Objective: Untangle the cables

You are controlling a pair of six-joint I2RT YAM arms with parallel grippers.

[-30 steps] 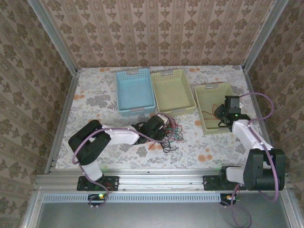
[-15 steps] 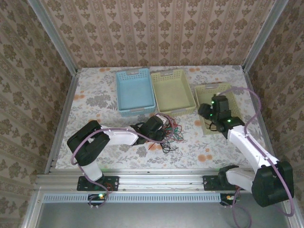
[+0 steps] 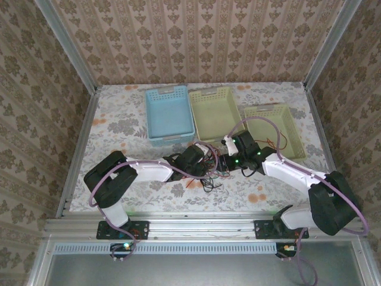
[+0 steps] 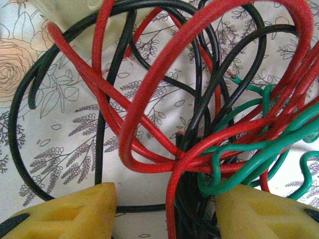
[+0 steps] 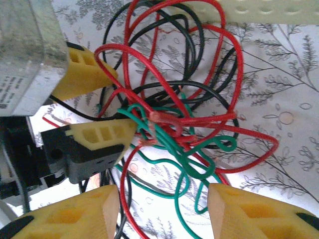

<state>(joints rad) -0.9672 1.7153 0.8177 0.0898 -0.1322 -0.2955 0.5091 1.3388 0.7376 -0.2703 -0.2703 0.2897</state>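
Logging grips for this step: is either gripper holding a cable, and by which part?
Nothing looks gripped. The left gripper and the right gripper both stand open, jaws either side of the tangled middle of the cables, not pinching it.

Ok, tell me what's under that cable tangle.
The flowered tablecloth shows through the loops of the cables. Where the strands bunch together inside the left claw, whatever lies beneath them is covered.
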